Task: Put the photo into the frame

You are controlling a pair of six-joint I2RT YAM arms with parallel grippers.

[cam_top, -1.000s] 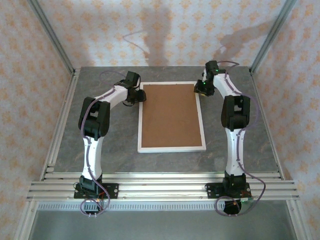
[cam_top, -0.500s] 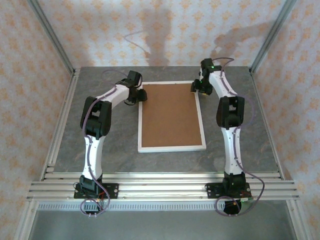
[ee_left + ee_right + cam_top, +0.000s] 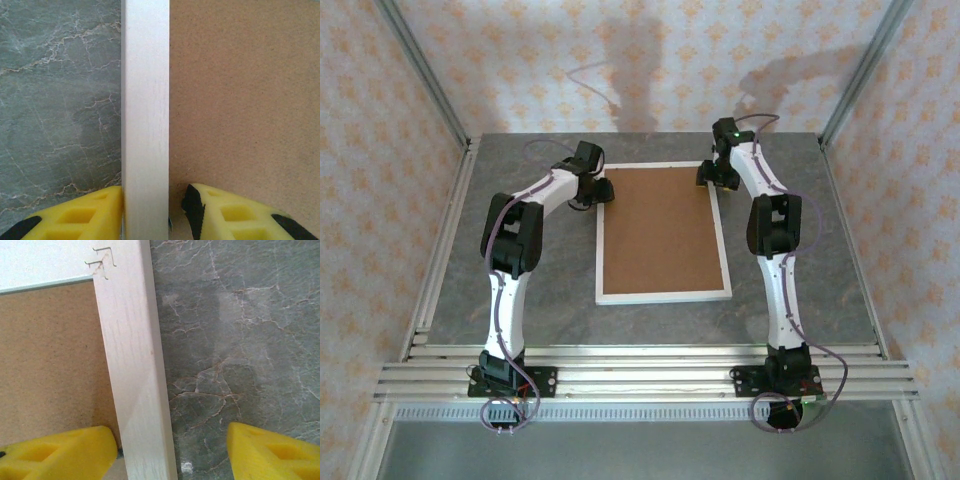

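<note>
The white frame [image 3: 662, 297] lies flat on the table with a brown backing board [image 3: 660, 228] filling it. The photo is hidden. My left gripper [image 3: 603, 188] sits at the far end of the frame's left rail [image 3: 145, 100]. It [image 3: 152, 200] is shut across that rail, one yellow finger [image 3: 90, 210] on the table side and the other on the board side. My right gripper [image 3: 712, 178] is at the frame's far right corner. It [image 3: 171, 440] stands open astride the right rail [image 3: 132, 365], its outer finger [image 3: 270, 450] well off over the table.
The frame rests mid-table on the grey marble top [image 3: 520, 300]. Metal posts and patterned walls close in the sides and back. An aluminium rail [image 3: 640, 375] runs along the near edge by the arm bases. Staples [image 3: 102, 260] mark the frame's corner joint.
My right gripper has opened off the right rail, and its arm has shifted slightly toward the far corner. The left arm and the frame have stayed put.
</note>
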